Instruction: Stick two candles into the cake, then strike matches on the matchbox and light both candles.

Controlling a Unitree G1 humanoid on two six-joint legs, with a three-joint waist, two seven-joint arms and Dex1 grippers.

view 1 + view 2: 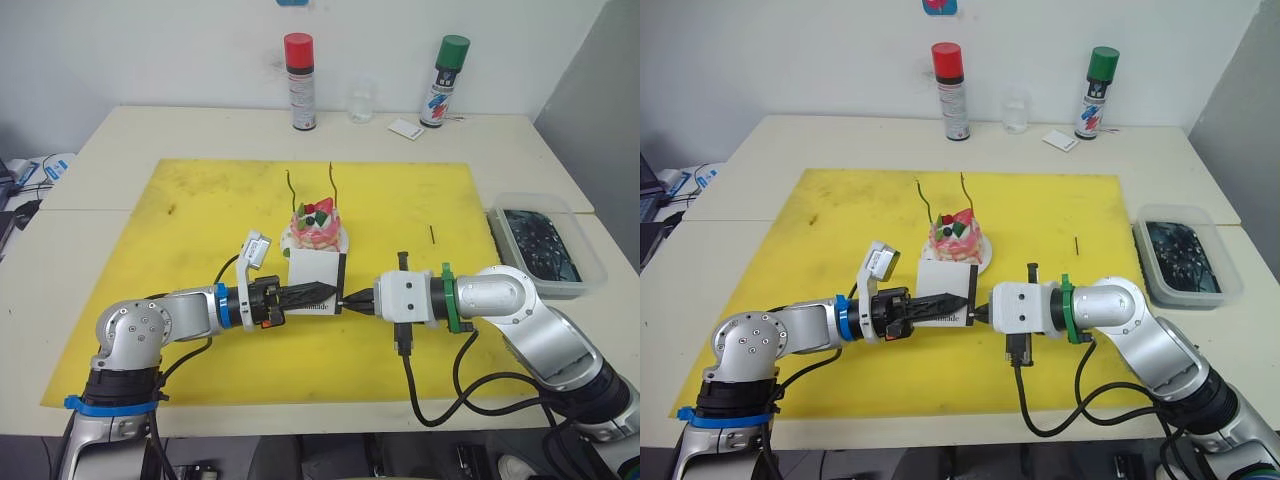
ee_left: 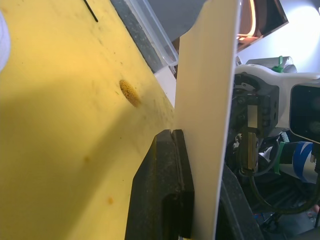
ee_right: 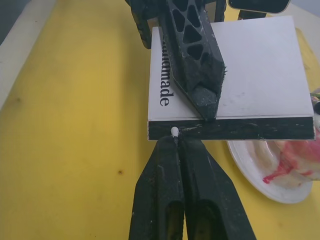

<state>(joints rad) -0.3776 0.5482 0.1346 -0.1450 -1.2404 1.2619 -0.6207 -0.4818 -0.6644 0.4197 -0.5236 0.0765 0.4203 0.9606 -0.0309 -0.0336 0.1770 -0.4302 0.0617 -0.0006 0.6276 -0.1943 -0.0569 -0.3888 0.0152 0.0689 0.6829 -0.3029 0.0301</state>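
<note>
Yellow matting (image 1: 200, 220) covers the middle of the counter (image 1: 120, 130), and above its near half the left hand (image 1: 322, 292) is clamped on the white matchbox (image 1: 318, 272), holding it roughly flat just in front of the cake (image 1: 316, 226), whose two candles (image 1: 291, 190) stand upright in it. Facing it, the right hand (image 3: 176, 142) has its fingers pressed together on a match (image 3: 174, 132), the pale head touching the box's dark striking strip. Another match (image 1: 431, 234) lies on the matting to the right, near a clear tub (image 1: 545, 243).

White matchbox (image 3: 250, 75) w/ black strip, yellow mat (image 1: 200, 230), pink-white cake (image 1: 316, 228) w/ red strawberry.
</note>
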